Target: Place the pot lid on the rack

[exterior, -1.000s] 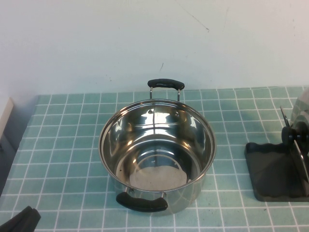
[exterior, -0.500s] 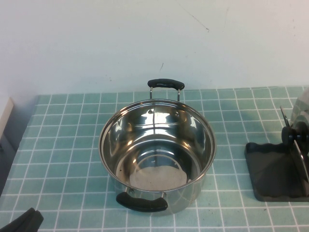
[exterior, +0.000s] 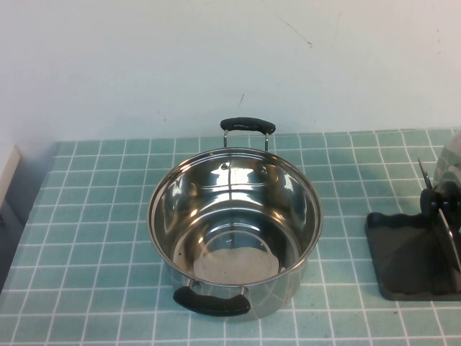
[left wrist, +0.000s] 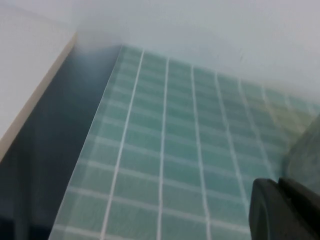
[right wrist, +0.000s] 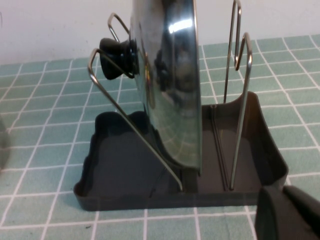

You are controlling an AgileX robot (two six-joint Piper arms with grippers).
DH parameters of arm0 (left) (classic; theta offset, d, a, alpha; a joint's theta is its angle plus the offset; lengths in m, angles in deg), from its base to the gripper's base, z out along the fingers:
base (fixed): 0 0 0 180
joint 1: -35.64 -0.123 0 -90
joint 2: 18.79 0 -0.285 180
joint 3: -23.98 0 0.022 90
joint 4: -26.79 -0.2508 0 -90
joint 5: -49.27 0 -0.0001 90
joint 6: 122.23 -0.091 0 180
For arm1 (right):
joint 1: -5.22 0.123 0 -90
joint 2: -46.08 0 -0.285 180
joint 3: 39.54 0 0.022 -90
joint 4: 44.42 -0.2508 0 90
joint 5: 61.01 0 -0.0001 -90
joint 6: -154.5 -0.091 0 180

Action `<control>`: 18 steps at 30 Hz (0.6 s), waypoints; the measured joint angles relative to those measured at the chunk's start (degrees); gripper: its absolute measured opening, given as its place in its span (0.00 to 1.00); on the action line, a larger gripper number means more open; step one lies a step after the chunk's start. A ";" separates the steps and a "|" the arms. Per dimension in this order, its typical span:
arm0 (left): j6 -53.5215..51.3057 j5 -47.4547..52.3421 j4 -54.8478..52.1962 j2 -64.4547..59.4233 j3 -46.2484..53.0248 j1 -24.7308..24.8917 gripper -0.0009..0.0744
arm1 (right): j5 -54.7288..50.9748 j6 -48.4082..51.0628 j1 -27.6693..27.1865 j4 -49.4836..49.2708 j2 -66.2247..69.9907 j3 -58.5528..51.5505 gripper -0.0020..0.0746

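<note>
1. Grip state first: only a dark part of the right gripper shows in the right wrist view, and whether it is released or clenched cannot be told. Nothing is seen in its hold.
2. The right gripper sits just in front of the rack, near one front corner of its base and apart from it.
3. Only a dark part of the left gripper shows in the left wrist view, and its state cannot be told either. Nothing is seen in it.
4. The left gripper hangs over the green tiled mat, well apart from the rack, close to the mat edge that borders a pale board.
5. The pot lid stands on edge in the rack, nearly upright, its lower rim down in the dark tray base.
6. A slanted wire loop of the rack crosses the lid on its knob side. Two upright loops stand behind its other face, apart from it.
7. The black knob points sideways, away from the upright loops.
8. In the high view the rack lies at the right edge of the mat, with the lid partly cut off by the frame.
9. A steel pot stands open to the left of the rack, well apart from it, one black handle toward the white wall and the other toward the robot.
</note>
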 joint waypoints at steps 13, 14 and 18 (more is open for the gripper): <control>-20.04 0.75 6.14 0.00 3.33 0.00 0.01 | 0.00 0.00 0.00 0.00 0.00 0.00 0.02; -20.04 -0.52 6.29 0.00 3.33 0.00 0.01 | 0.00 0.00 0.00 0.00 0.00 0.00 0.02; -20.76 -2.71 8.27 0.00 3.33 -0.12 0.01 | 0.00 0.00 0.00 0.00 0.00 0.00 0.02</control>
